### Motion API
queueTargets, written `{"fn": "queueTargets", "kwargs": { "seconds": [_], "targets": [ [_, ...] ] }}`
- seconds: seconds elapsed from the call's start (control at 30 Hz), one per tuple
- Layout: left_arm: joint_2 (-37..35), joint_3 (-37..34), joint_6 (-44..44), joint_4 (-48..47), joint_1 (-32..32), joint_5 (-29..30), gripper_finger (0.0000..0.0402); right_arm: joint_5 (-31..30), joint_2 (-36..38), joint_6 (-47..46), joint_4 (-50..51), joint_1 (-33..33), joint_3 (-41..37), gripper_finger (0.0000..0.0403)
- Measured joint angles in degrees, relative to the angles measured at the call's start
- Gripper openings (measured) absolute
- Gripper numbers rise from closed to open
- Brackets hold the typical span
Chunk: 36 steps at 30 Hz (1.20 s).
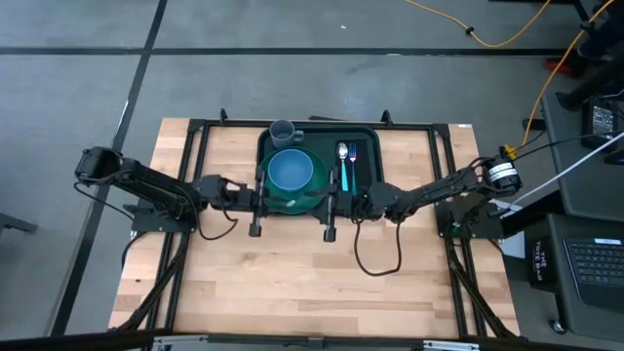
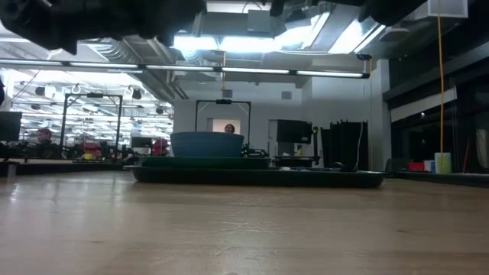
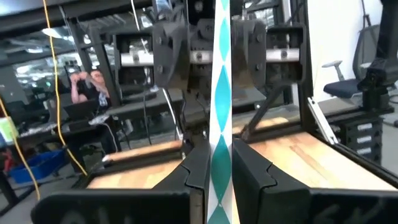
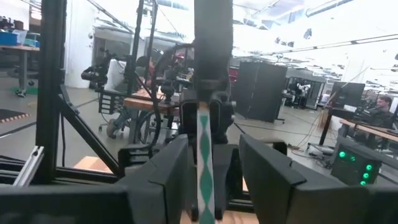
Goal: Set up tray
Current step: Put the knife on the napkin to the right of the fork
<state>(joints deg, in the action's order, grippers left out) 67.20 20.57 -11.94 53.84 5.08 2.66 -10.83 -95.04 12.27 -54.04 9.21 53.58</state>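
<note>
The wooden counter (image 1: 292, 283) is seen from above, framed by black rails, and the dark green tray (image 1: 363, 136) is set at the middle of its far side, between the two arms. In the low view the tray (image 2: 260, 177) is shown lying flat on the counter.

On the left part of the tray a round green plate (image 1: 310, 195) is placed, and a blue bowl (image 1: 290, 171) is set on it. A small grey cup (image 1: 283, 131) is stood upright in the tray's far left corner, just beyond the bowl. On the right part of the tray a black napkin (image 1: 363, 168) is laid, and on it a metal spoon (image 1: 342, 154) and a teal-handled utensil (image 1: 351, 175) are laid side by side.

The left tool (image 1: 257, 203) is held in the air above the tray's near left part. In the left wrist view its fingers (image 3: 186, 180) are seen pressed against both faces of a thin strip with a teal diamond pattern, which is held up clear of the tray, so the tool is clenched on it.

The right tool (image 1: 330, 207) is held in the air above the middle of the tray's near edge. In the right wrist view its fingers (image 4: 165, 171) are seen standing apart from the patterned strip between them, with a gap on each side, so the tool is released.
</note>
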Motion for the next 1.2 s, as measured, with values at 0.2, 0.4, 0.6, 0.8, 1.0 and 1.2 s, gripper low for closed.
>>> {"fn": "queueTargets", "kwargs": {
  "seconds": [0.2,0.4,0.6,0.8,1.0,1.2],
  "targets": [
    [0.49,1.59,-0.21,1.19,0.00,0.47,0.0031,0.00,0.00,0.11,-0.07,-0.02,0.00,0.0149],
    [5.86,1.67,0.51,3.31,0.00,1.28,0.0031,0.25,0.00,0.17,0.00,-0.02,0.00,0.0149],
    [10.02,4.30,-1.11,5.11,0.00,1.83,0.0031,1.60,0.00,0.18,0.35,0.00,0.00,0.0149],
    [10.21,6.14,-2.17,5.14,0.00,0.43,0.0031,1.62,0.00,0.23,1.43,0.00,0.00,0.0149],
    [10.21,6.22,-2.23,4.66,0.07,0.34,0.0031,1.66,0.00,2.27,1.64,0.00,0.00,0.0149],
    [10.19,6.22,-2.36,4.68,0.11,0.63,0.0031,4.33,0.00,3.09,1.58,0.26,0.00,0.0149]
  ]
}}
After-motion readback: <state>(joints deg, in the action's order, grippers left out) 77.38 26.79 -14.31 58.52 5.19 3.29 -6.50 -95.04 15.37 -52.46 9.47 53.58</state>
